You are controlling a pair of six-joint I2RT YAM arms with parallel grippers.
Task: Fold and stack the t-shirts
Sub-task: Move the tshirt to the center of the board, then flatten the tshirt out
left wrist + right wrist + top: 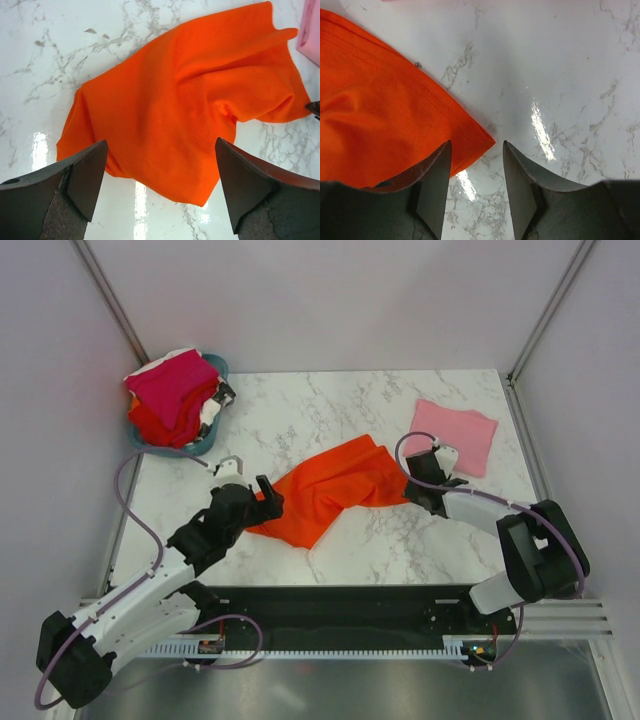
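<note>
Orange shirt [335,490] crumpled mid-table [300,410]. Left gripper [161,141] wide open over its near-left edge. Right gripper [476,143] fingers apart at its right corner, nothing clamped. Pink shirt [457,435] folded, far right.

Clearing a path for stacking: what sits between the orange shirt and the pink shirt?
Top view: the right gripper, at the right end of the orange shirt, then bare table up to the pink shirt.
</note>
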